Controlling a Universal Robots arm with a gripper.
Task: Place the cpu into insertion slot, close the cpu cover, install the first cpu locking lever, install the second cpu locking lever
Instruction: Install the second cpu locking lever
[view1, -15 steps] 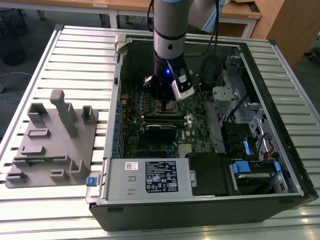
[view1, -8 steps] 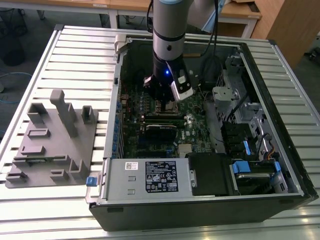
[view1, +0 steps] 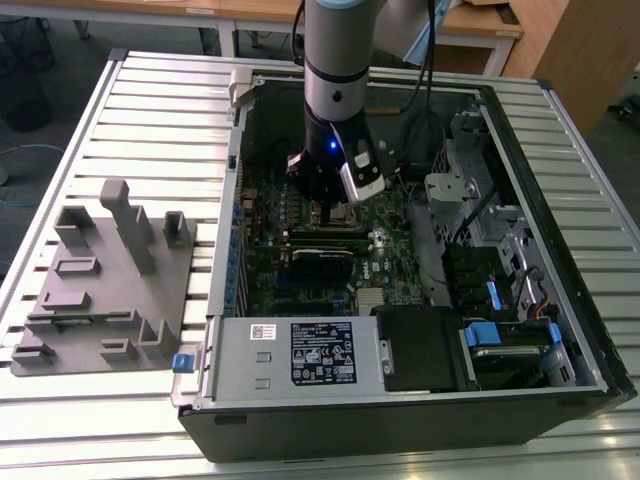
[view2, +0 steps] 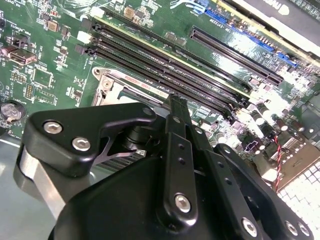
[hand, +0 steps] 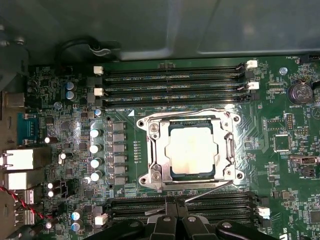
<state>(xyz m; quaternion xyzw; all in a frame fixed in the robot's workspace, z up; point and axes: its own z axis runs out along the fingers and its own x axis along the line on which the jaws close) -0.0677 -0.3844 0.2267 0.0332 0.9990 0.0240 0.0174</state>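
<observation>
In the first wrist view the cpu (hand: 192, 152), a dull silver square, lies in the socket on the green motherboard. The silvery cpu cover (hand: 159, 150) lies flat around it, with the chip showing through its window. One thin locking lever (hand: 185, 114) runs close along the socket's side by the upper memory slots. The other locking lever (hand: 200, 192) slants away from the opposite side, and its free end reaches toward my gripper (hand: 176, 220). The black fingers stand together, shut, just beside that lever's end. In the exterior view my gripper (view1: 335, 212) hangs low inside the computer case, over the socket.
Black memory slots (hand: 175, 82) flank the socket on two sides. A silver power-supply box (view1: 300, 350) closes the case's near side. Drive bays and cables (view1: 480, 250) fill the exterior view's right. A grey fixture (view1: 100, 290) stands on the slatted table at the exterior view's left.
</observation>
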